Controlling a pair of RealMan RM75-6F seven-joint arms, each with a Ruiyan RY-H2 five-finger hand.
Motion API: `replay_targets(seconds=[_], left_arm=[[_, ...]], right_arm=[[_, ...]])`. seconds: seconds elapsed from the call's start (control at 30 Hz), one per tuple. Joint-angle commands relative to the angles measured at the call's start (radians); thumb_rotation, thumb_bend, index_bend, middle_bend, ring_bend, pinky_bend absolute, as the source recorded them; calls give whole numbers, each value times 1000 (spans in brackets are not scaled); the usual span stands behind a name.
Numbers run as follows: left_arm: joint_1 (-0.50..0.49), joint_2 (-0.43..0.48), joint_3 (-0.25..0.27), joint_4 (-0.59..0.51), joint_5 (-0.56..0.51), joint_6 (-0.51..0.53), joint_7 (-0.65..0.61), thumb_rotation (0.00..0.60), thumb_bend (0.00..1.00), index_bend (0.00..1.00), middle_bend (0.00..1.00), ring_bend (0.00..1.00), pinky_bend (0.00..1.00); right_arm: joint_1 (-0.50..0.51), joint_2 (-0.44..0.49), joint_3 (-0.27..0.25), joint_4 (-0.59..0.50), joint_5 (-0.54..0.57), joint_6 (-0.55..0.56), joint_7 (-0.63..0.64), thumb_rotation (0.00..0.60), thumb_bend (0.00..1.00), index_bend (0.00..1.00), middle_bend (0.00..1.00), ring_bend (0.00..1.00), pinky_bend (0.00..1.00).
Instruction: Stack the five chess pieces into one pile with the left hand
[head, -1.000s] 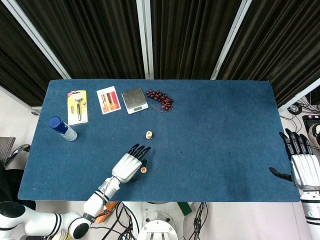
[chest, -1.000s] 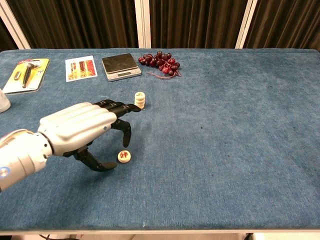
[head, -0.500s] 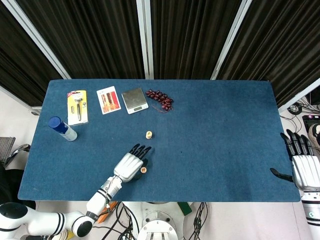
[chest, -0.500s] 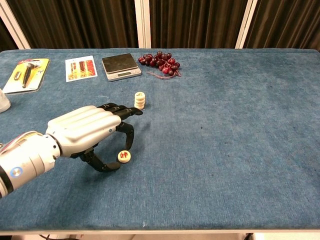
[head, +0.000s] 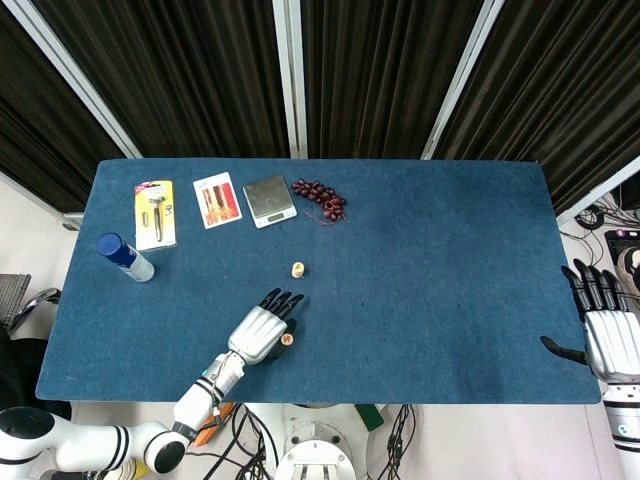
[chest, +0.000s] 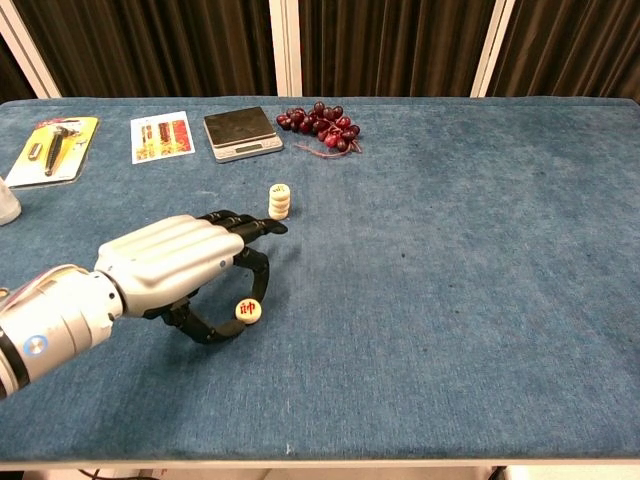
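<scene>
since a second ago the left hand (chest: 175, 262) has closed in on the loose chess piece (chest: 248, 311), thumb and forefinger now at either side of it; whether the piece is pinched or only touched i cannot tell, and it sits tilted at the fingertips, low over the blue bench (chest: 450, 300). the other fingers reach forward, spread, toward the stack of chess pieces (chest: 280, 201), which stands upright a short way beyond the fingertips, apart from them, in the same spot as before. in the head view the same loose piece (head: 286, 339) shows just at the right edge of the left hand (head: 259, 331), near the front edge of the bench, with the stack (head: 297, 269) further in.

behind the stack lie a small scale (chest: 240, 133) and, just beside it, a bunch of dark grapes (chest: 320, 123). left of the scale is a printed card (chest: 162, 136), then a yellow blister pack (chest: 55, 148). a blue-capped bottle (head: 125, 257) stands upright near the left edge.

the right hand (head: 608, 328) hangs off the far right end of the bench, fingers apart, holding nothing.
</scene>
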Motion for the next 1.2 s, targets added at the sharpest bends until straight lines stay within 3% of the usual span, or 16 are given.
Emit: replay_targets(seconds=[0.03, 0.27, 0.4, 0.6, 0.9, 1.2], left_arm=[[1, 16, -15, -20, 3, 3, -18, 600, 387, 488, 0, 0, 0], [-42, 86, -123, -86, -29, -9, -22, 600, 378, 488, 0, 0, 0], [-107, 99, -219, -81, -118, -66, 8, 600, 375, 488, 0, 0, 0], [-205, 74, -316, -21, -281, -131, 72, 600, 373, 488, 0, 0, 0], [-328, 4, -355, 97, -508, -179, 155, 600, 363, 487, 0, 0, 0], [-376, -15, -334, 154, -604, -173, 174, 600, 348, 474, 0, 0, 0]], right_arm=[[0, 0, 0, 0, -1, 2, -1, 600, 56, 0, 0, 0, 0], [3, -2, 0, -2, -5, -1, -5, 600, 56, 0, 0, 0, 0], [5, -6, -1, -1, -5, -5, -6, 600, 57, 0, 0, 0, 0], [2, -6, -1, -2, 1, -4, -7, 600, 56, 0, 0, 0, 0], [2, -3, 0, -6, 9, -9, -11, 600, 57, 0, 0, 0, 0], [3, -3, 2, -3, 18, -17, -8, 600, 56, 0, 0, 0, 0]])
